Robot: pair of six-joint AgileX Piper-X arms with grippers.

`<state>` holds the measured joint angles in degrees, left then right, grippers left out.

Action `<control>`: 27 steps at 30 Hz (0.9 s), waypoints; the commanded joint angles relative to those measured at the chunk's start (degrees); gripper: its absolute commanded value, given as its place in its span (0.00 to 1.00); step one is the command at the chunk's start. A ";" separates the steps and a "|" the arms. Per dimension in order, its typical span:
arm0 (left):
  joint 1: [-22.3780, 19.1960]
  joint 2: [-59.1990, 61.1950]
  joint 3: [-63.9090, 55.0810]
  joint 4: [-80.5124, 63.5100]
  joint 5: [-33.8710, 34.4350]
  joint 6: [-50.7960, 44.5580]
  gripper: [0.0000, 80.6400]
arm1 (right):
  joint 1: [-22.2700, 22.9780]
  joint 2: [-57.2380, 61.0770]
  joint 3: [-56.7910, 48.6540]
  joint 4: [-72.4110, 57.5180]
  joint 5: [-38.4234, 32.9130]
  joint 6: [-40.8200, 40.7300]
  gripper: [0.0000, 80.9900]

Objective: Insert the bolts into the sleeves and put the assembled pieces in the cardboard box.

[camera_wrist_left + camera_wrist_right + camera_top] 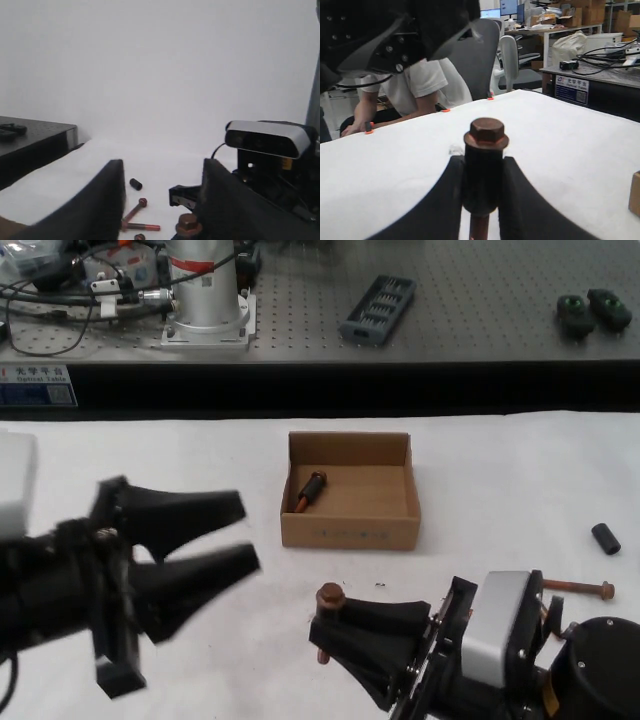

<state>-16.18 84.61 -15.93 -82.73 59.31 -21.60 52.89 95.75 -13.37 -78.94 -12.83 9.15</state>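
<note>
My right gripper (pixel 335 625) is shut on a black sleeve (pixel 481 180) with a copper bolt (pixel 485 132) pushed through it, held upright just in front of the cardboard box (pixel 350 530). Another assembled piece (pixel 310 490) lies inside the box at its left. My left gripper (pixel 248 532) hovers open and holds nothing, to the left of the box, and its fingers (pixel 112 200) frame the held bolt's head (pixel 188 225). A loose sleeve (pixel 605 538) and a loose bolt (pixel 580 588) lie on the white cloth at the right, where the left wrist view shows a sleeve (pixel 135 184) and bolts (pixel 135 212).
A dark perforated bench runs along the back with a metal post base (pixel 205 290), a grey rack (pixel 378 308) and two green-black parts (pixel 593 312). The white cloth (pixel 500 470) around the box is bare. The box's corner (pixel 635 192) is close to the held piece.
</note>
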 commanded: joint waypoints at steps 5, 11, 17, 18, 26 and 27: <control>6.44 0.00 0.02 1.62 3.15 -3.82 0.00 | -0.40 -6.39 0.34 2.04 3.08 5.24 0.08; 10.67 -0.10 0.02 3.57 8.75 -5.32 0.01 | -0.51 -21.65 -2.15 27.25 9.74 5.40 0.08; 15.44 -0.22 0.02 3.15 10.56 -4.41 0.01 | -3.25 -33.19 -12.98 60.74 10.82 7.94 0.08; 16.14 -0.22 0.02 2.96 10.56 -4.13 0.01 | -3.82 -34.17 -15.04 63.99 10.88 7.85 0.08; 20.38 -0.22 0.02 2.97 14.42 -7.21 0.01 | -10.44 -33.46 -28.99 80.55 10.86 7.38 0.08; 20.91 -0.22 0.02 2.97 13.89 -7.21 0.01 | -11.20 -32.83 -30.97 82.47 10.74 6.76 0.08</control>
<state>2.94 84.61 -15.93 -78.89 72.05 -27.55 42.55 62.67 -42.28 2.12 -2.04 16.35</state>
